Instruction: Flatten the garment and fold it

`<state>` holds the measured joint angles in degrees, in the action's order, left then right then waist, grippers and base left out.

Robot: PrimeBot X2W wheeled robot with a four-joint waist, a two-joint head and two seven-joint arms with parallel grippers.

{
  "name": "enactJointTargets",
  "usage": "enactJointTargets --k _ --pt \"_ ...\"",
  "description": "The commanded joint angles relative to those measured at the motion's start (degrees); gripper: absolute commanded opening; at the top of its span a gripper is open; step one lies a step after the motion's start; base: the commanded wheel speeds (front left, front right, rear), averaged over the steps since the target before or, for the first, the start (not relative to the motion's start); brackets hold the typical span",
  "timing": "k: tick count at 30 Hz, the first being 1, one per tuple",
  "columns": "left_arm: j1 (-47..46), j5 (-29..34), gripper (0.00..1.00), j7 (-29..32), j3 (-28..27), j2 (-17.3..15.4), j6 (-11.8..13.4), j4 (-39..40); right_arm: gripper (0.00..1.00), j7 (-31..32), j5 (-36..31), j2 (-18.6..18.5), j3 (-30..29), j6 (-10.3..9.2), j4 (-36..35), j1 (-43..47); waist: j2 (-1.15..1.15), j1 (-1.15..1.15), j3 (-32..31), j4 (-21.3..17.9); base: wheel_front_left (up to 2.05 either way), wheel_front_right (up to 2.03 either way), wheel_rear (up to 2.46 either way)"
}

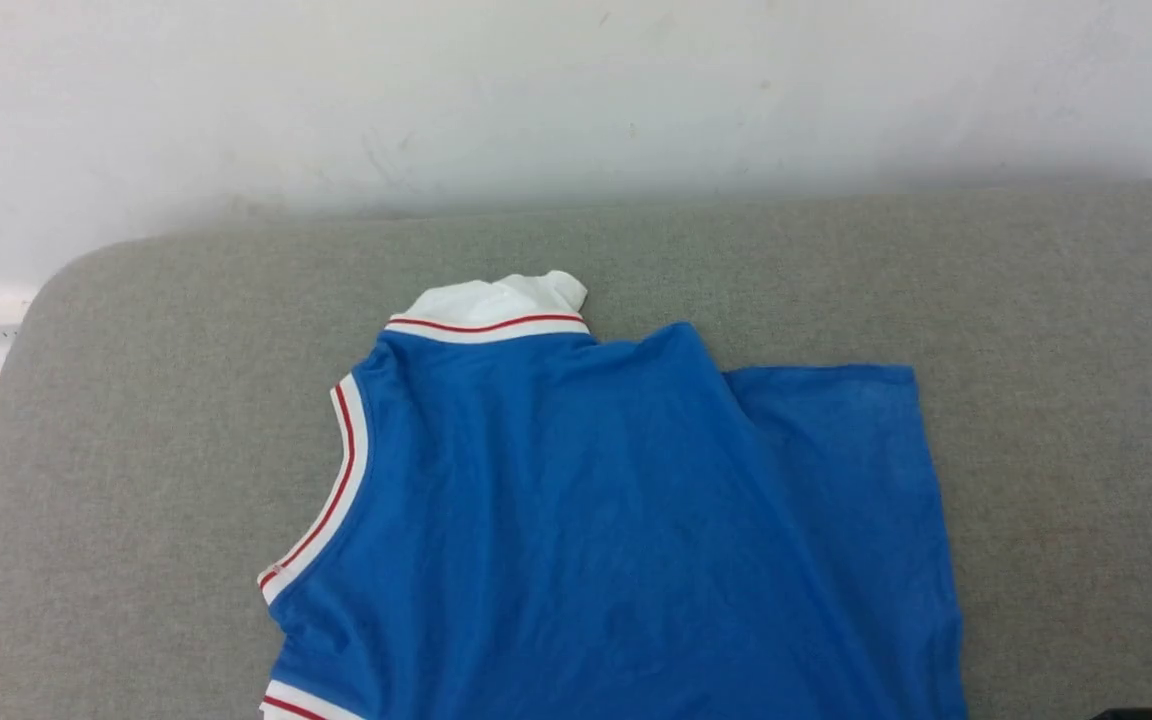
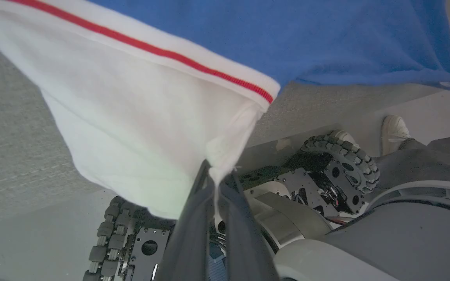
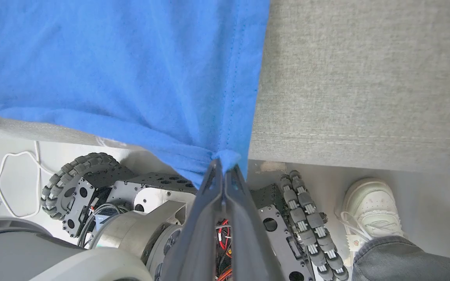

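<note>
The garment (image 1: 576,520) is a royal-blue shirt with white sleeves and red-and-white trim, spread plain side up on a grey padded surface (image 1: 136,480); its near part runs out of the head view's bottom edge. In the left wrist view my left gripper (image 2: 213,171) is shut on the corner of a white sleeve of the garment (image 2: 131,128), held beyond the surface's front edge. In the right wrist view my right gripper (image 3: 223,164) is shut on a bunched blue hem corner of the garment (image 3: 131,78), also past the front edge.
A white wall (image 1: 576,90) rises behind the grey surface. Below the front edge are my wheeled base (image 3: 84,187) and the pale floor. A person's white shoe (image 3: 373,207) and a dark trouser leg stand on the floor next to the base.
</note>
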<state>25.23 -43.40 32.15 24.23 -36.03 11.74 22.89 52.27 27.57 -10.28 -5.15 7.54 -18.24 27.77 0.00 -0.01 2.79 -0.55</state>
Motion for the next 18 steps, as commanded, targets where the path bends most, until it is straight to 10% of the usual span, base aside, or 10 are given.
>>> enactJointTargets --k 1,18 --pt "0.62 -0.37 0.00 -0.32 -0.32 -0.42 0.34 0.34 0.00 0.03 0.24 0.27 -0.27 -0.05 -0.47 0.47 0.00 0.01 -0.18 0.07 0.00 0.00 0.00" --pt "-13.36 12.04 0.00 -9.59 -4.39 -5.25 -2.85 -0.46 0.00 -14.22 -2.00 -3.96 2.92 -0.05 -1.07 -9.91 0.00 0.01 5.08 -1.45 0.00 0.00 0.00"
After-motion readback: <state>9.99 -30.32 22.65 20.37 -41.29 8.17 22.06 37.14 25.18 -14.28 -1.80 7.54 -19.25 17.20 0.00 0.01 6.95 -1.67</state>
